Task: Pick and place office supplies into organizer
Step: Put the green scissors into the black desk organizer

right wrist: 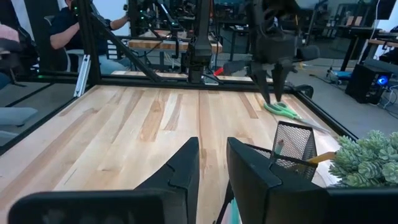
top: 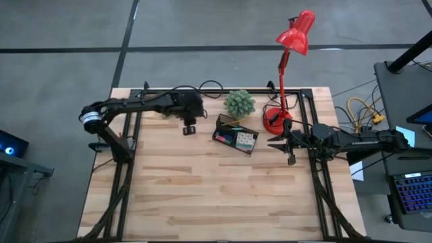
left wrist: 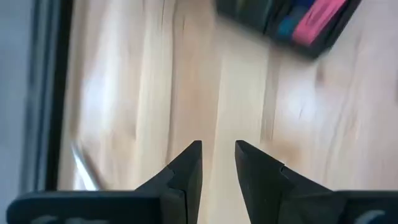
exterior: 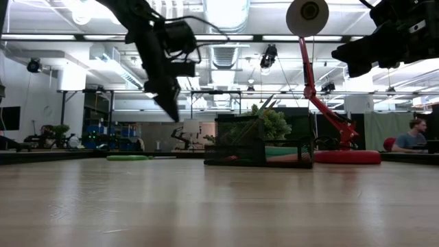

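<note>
The black mesh organizer (top: 219,135) stands at the table's far middle and holds a white dotted cube (top: 246,140), a pink pad (left wrist: 318,20) and a yellow pencil (right wrist: 321,158). Green-handled scissors (right wrist: 283,111) lie flat on the wood near the far left corner. My left gripper (left wrist: 218,149) hangs above the table between the scissors and the organizer. It points steeply down and is open, with nothing between its fingers. My right gripper (right wrist: 213,146) waits to the right of the organizer (right wrist: 292,140), level and facing left. It is open, with nothing in it.
A spiky green potted plant (top: 239,103) stands just behind the organizer. A red desk lamp has its round base (top: 275,121) to the organizer's right. Black frame rails run along the table's far and side edges. Bare wood fills the near half. People sit beyond the table.
</note>
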Tool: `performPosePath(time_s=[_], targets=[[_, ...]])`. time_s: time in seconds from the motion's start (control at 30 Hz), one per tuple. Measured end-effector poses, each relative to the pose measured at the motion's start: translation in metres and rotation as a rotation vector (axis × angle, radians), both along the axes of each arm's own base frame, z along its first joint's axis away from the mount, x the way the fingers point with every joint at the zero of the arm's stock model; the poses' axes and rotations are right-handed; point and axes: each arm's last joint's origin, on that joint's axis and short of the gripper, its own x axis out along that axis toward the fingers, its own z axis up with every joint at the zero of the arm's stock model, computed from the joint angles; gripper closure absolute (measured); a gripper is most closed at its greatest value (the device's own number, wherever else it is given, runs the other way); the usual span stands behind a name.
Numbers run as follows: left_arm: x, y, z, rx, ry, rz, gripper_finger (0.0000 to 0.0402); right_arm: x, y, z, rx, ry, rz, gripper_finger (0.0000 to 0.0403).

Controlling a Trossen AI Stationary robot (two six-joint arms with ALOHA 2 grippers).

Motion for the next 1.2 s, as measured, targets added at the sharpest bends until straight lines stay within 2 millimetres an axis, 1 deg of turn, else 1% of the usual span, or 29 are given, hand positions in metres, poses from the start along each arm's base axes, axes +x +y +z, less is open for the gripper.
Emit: performPosePath(time_s=[0.07, 0.2, 0.33, 0.43, 0.57, 0.67, 0.83, 0.93, 1.0, 1.1, 1.2], targets=[[-0.008, 0.006, -0.004, -0.032, 0.049, 0.067, 0.0320, 0.000, 0.000, 0.000, -0.001, 0.000, 0.000, 0.0333], [-0.026, 0.030, -0.008, -0.080, 0.092, 0.210, 0.0320, 0.000, 0.000, 0.000, -0.001, -0.001, 0.000, 0.0334], [-0.043, 0.056, -0.009, -0.082, 0.086, 0.321, 0.0320, 0.000, 0.000, 0.000, -0.001, -0.001, 0.000, 0.0328], [-0.056, 0.073, -0.009, -0.103, 0.068, 0.439, 0.0320, 0.000, 0.000, 0.000, 0.000, -0.001, 0.000, 0.0324], [-0.071, 0.089, -0.014, -0.145, 0.068, 0.587, 0.0320, 0.000, 0.000, 0.000, 0.000, -0.001, 0.000, 0.0321], [-0.076, 0.094, -0.019, -0.174, 0.081, 0.656, 0.0320, 0.000, 0.000, 0.000, -0.001, 0.000, 0.000, 0.0324], [-0.076, 0.096, -0.028, -0.189, 0.125, 0.655, 0.0320, 0.000, 0.000, 0.000, -0.001, -0.001, 0.000, 0.0332], [-0.077, 0.096, -0.036, -0.199, 0.183, 0.661, 0.0320, 0.000, 0.000, 0.000, -0.001, 0.000, 0.000, 0.0334], [-0.080, 0.095, -0.038, -0.168, 0.248, 0.679, 0.0320, 0.000, 0.000, 0.000, 0.000, 0.000, 0.000, 0.0333], [-0.087, 0.092, -0.040, -0.122, 0.365, 0.703, 0.0320, 0.000, 0.000, 0.000, -0.001, 0.000, 0.000, 0.0329], [-0.091, 0.088, -0.041, -0.138, 0.431, 0.701, 0.0320, 0.000, 0.000, 0.000, 0.000, 0.000, 0.000, 0.0324]])
